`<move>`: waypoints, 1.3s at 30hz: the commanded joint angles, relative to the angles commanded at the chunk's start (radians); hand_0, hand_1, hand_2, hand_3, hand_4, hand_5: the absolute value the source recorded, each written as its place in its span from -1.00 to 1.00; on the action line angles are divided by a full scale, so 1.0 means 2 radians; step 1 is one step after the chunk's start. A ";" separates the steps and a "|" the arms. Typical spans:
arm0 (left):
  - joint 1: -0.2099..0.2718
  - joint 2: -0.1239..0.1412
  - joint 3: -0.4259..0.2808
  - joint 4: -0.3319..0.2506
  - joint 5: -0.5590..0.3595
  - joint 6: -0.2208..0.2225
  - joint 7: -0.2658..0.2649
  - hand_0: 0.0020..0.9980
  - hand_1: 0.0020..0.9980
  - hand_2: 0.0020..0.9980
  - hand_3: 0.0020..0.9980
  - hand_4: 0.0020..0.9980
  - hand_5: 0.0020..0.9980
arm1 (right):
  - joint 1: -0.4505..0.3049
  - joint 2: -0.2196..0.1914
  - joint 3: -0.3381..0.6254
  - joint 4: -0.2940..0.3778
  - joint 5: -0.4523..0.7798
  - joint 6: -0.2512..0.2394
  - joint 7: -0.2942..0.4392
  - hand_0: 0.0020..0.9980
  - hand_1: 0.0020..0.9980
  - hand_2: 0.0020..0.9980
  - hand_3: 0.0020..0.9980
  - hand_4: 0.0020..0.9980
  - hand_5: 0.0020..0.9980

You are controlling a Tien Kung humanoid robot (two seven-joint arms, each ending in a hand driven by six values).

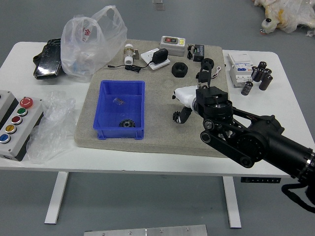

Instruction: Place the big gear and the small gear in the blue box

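Head view, with twelve o'clock pointing away from me and the mat's centre as hub: my single black jointed arm [266, 142] reaches in from four o'clock. Nearest lie one grey control panel [23, 129] at nine, with five round buttons in red, green, dark red, yellow and blue, and one crinkled clear plastic sheet [49, 132] just beside it. Two black toothed gears are in sight. The big gear [127, 123] sits inside the one blue box [143, 110], towards its five o'clock; the small gear [175, 117] lies on the rough beige mat [160, 140], at the box's three. My right hand [191, 100], white-backed with black parts, is right at the small gear; whether I grip it, I cannot tell. Farther off, two thick black rings [179, 70] lie between one and two o'clock. One white box [241, 71] stands near two, beside black cylinders [266, 81] that overlap too much to count. Beyond are one glossy black packet [49, 59] at ten, one white cylindrical fitting [129, 55] at eleven, one filmy, puffed plastic bag [91, 46] between them, and one boxy grey device [172, 46] just past twelve.
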 joint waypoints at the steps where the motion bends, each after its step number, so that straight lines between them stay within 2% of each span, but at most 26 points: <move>1: 0.000 0.000 0.000 0.000 0.001 0.000 0.000 0.38 0.02 0.06 0.41 0.35 -0.40 | 0.000 0.001 -0.003 -0.003 0.001 -0.004 0.000 -0.48 -0.20 0.54 0.72 0.76 -0.57; 6: 0.000 0.000 -0.003 0.000 0.005 0.000 0.001 0.38 0.02 0.06 0.41 0.35 -0.40 | 0.000 0.004 -0.018 -0.016 0.010 -0.019 0.000 -0.48 -0.20 0.54 0.72 0.76 -0.57; 7: 0.000 0.000 -0.004 0.000 0.006 0.000 0.001 0.38 0.03 0.06 0.40 0.36 -0.40 | 0.000 0.005 -0.021 -0.019 0.013 -0.021 0.000 -0.51 -0.23 0.35 0.61 0.68 -0.63; 12: 0.000 0.000 -0.006 0.001 0.009 0.001 0.002 0.38 0.03 0.06 0.40 0.36 -0.40 | 0.001 0.006 -0.030 -0.030 0.026 -0.030 0.000 -0.51 -0.23 0.35 0.61 0.68 -0.63; 13: 0.000 0.000 -0.006 0.001 0.010 0.001 0.002 0.38 0.02 0.06 0.40 0.36 -0.40 | 0.001 0.006 -0.031 -0.031 0.027 -0.032 0.000 -0.53 -0.29 0.15 0.43 0.48 -0.79; 18: 0.000 0.000 -0.007 0.001 0.011 0.001 0.002 0.38 0.02 0.06 0.40 0.36 -0.40 | 0.002 0.007 -0.039 -0.036 0.033 -0.048 0.000 -0.53 -0.29 0.15 0.43 0.48 -0.79; 19: 0.000 0.000 -0.007 0.001 0.011 0.001 0.002 0.38 0.02 0.06 0.39 0.36 -0.40 | 0.002 0.007 -0.040 -0.037 0.034 -0.050 0.000 -0.62 -0.36 -0.02 0.32 0.26 -0.92; 24: 0.000 -0.001 -0.007 0.001 0.011 0.001 0.002 0.38 0.02 0.06 0.39 0.36 -0.40 | 0.003 0.007 -0.045 -0.038 0.038 -0.059 0.000 -0.62 -0.36 -0.02 0.32 0.26 -0.92; 25: 0.000 -0.001 -0.007 0.001 0.011 0.001 0.002 0.38 0.03 0.06 0.39 0.36 -0.40 | 0.003 0.007 -0.046 -0.039 0.039 -0.060 0.000 -0.67 -0.37 -0.09 0.30 0.17 -1.00; 39: -0.001 -0.001 -0.006 0.001 0.010 0.003 0.001 0.38 0.02 0.06 0.39 0.36 -0.40 | 0.004 0.008 -0.058 -0.034 0.051 -0.072 0.000 -0.66 -0.37 -0.11 0.27 0.20 -1.00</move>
